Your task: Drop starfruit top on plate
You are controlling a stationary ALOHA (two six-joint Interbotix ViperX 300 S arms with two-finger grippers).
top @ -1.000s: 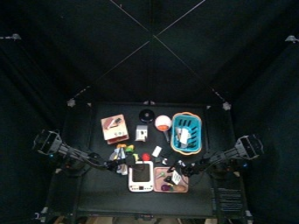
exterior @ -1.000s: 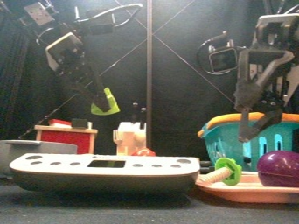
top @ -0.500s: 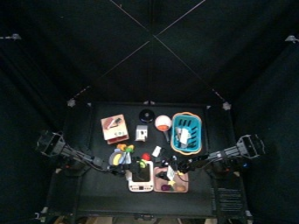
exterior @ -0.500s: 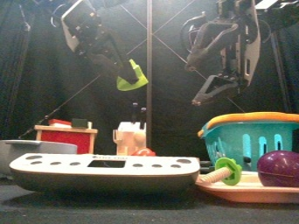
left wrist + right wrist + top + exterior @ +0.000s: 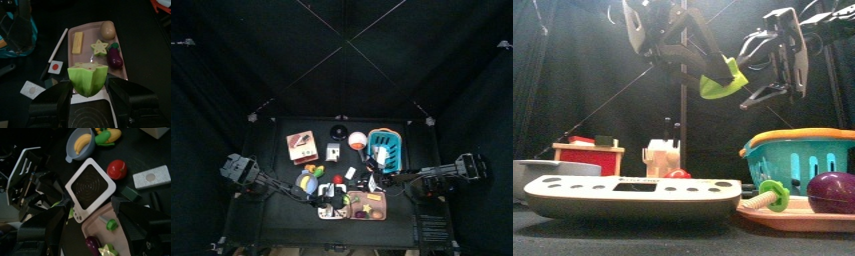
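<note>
My left gripper (image 5: 714, 72) is shut on the green starfruit top (image 5: 722, 80) and holds it high above the table. In the left wrist view the starfruit top (image 5: 87, 78) sits between the jaws, over the near end of the pink plate (image 5: 89, 31). The plate (image 5: 787, 214) carries a starfruit slice (image 5: 99, 47), an eggplant (image 5: 115, 56), a potato (image 5: 107, 30) and a yellow stick (image 5: 77, 42). My right gripper (image 5: 775, 80) is open and empty, hanging just right of the left one. In the top view both grippers meet over the scale, at the plate's left edge.
A white scale (image 5: 633, 194) lies at the front, left of the plate. A blue basket (image 5: 800, 155) stands behind the plate. A red box (image 5: 588, 156), a grey bowl of fruit (image 5: 89, 140), a tomato (image 5: 117, 169) and a white block (image 5: 151, 178) stand around them.
My left gripper has carried the starfruit top rightward and up, from over the scale's left side to the plate's left edge. My right arm has risen and swung toward the middle.
</note>
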